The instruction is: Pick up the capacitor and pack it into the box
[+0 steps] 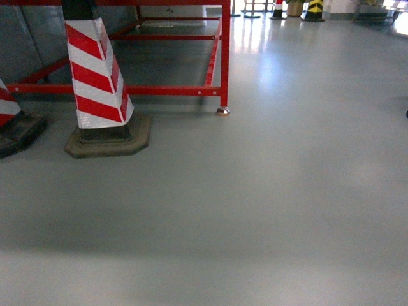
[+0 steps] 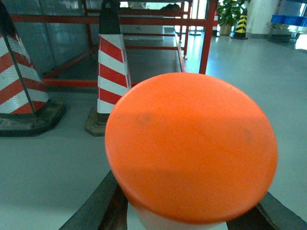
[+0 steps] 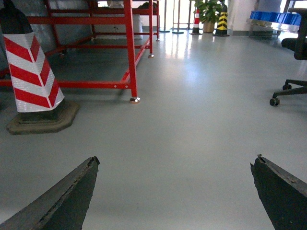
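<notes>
The capacitor [image 2: 192, 143], a white cylinder with a broad orange cap, fills most of the left wrist view. My left gripper [image 2: 184, 223] is shut on its white body, with a dark finger on each side below the cap. In the right wrist view my right gripper [image 3: 175, 165] is open and holds nothing, with only grey floor between its two dark fingers. Neither gripper appears in the head view. The box is out of view in all frames.
A red-and-white striped cone [image 1: 99, 76] on a dark base stands at front left, with a second cone [image 1: 9, 108] at the left edge. A red metal frame [image 1: 223, 57] stands behind them. An office chair [image 3: 292, 72] is at the right, blue bins [image 3: 273, 18] far back.
</notes>
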Motion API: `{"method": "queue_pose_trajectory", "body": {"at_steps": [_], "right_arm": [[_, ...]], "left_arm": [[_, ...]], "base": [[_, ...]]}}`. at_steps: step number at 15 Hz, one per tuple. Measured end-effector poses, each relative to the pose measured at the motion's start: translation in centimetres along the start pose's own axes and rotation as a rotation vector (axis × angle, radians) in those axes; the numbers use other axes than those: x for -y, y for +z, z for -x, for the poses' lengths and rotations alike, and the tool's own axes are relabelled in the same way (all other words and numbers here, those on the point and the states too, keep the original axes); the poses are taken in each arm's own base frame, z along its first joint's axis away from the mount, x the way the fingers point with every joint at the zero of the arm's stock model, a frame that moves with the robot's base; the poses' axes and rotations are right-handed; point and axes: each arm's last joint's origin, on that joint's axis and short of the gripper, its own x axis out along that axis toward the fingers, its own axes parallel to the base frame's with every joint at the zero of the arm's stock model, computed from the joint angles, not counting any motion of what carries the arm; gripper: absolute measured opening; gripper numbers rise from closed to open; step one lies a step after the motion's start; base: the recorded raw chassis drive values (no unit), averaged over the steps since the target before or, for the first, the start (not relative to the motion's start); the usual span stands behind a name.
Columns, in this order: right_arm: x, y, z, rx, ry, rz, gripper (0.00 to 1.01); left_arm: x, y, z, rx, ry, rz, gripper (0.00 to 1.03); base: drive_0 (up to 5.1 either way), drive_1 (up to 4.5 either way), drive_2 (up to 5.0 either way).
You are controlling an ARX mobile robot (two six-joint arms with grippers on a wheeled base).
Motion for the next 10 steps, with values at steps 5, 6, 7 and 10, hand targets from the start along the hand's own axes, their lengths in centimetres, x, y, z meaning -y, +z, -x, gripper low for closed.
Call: {"method": "queue_pose_trajectory", "body": {"at_steps": [5,6,7,10], "right_arm": [[0.0,0.0,0.0,0.0,0.0,0.0,0.98],[0.0,0.01,0.0,0.001,0.0,0.0,0.98],[0.0,-0.03,0.0,-0.003,0.001,0.0,0.98],[0.0,0.01,0.0,0.001,0.0,0.0,0.98]], "left_arm": [[0.0,-0.02,0.0,-0.002,0.0,0.0,0.43],[0.0,0.0,0.0,0.0,0.0,0.0,0.43],[0.0,-0.03,0.0,-0.003,0.0,0.0,0.43],[0.0,0.0,0.0,0.0,-0.001,0.0,0.43]], "base": [[-5.1,2.36,2.4],[-5.0,2.41,2.4],[-4.9,2.54,2.5],[-5.0,2.5,2.5]]}}
